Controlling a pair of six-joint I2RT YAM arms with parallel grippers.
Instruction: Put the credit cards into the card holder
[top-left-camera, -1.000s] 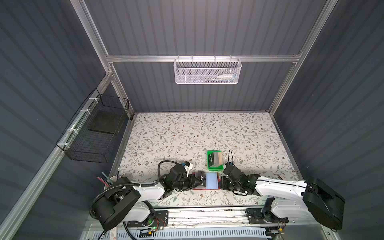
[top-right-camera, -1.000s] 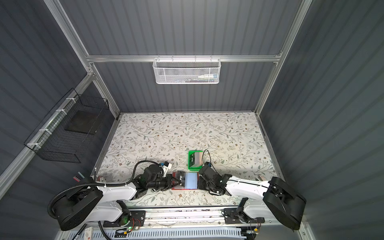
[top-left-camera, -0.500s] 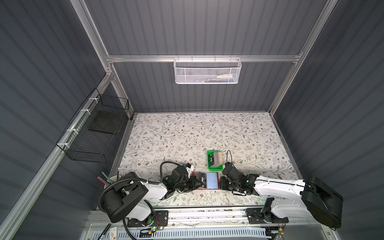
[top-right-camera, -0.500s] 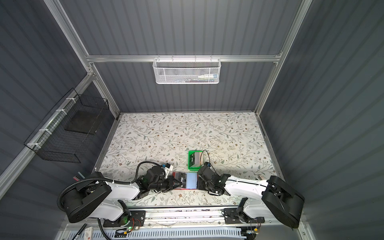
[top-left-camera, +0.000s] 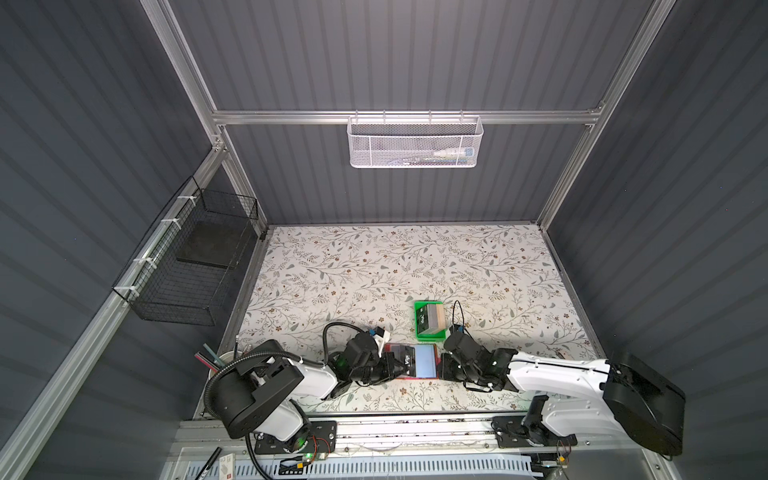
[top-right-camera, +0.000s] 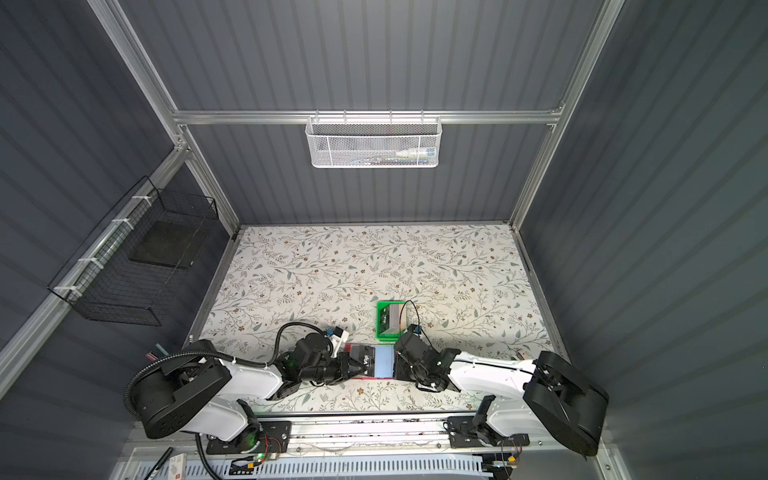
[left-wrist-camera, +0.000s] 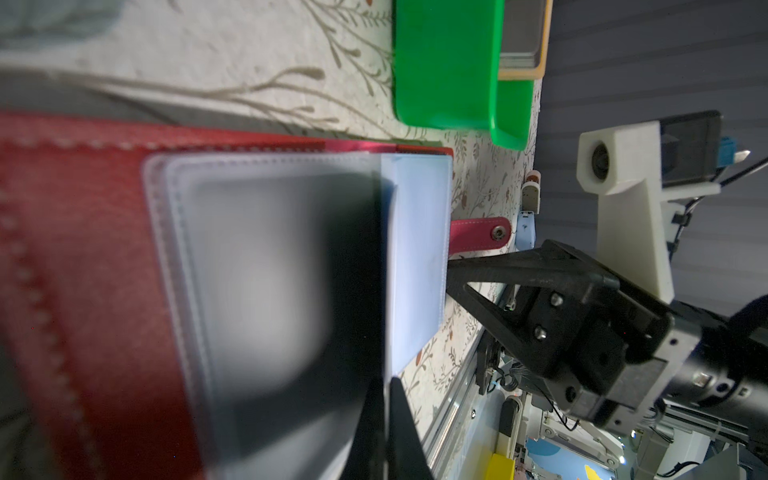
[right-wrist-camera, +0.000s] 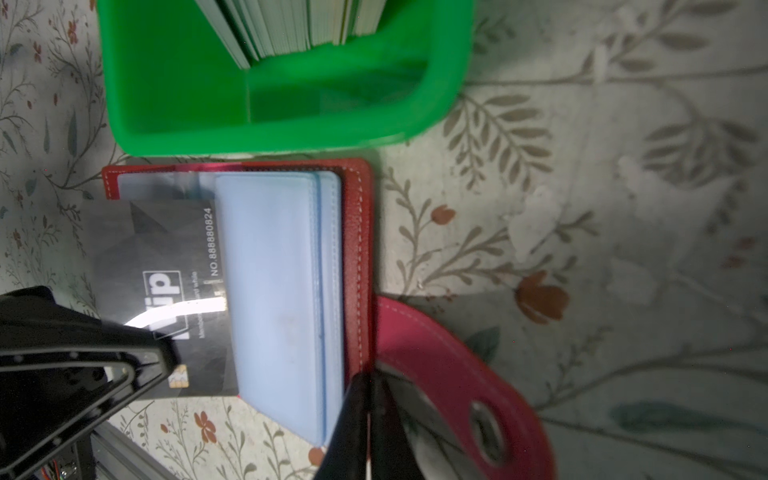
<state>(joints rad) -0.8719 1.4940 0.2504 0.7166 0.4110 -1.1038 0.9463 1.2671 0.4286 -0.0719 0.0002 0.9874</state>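
Pinching the Vip card (right-wrist-camera: 158, 249) edge-on, left gripper (left-wrist-camera: 384, 386) faces the card holder (right-wrist-camera: 357, 249). The right gripper (right-wrist-camera: 368, 382) clamps its opposite edge; green tray (right-wrist-camera: 174, 104) beside.

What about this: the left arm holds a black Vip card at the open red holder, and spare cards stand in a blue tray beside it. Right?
No: the tray is green, not blue, as the right wrist view shows. Otherwise yes: the left end effector holds a black Vip card at the open red holder, with spare cards in the tray.
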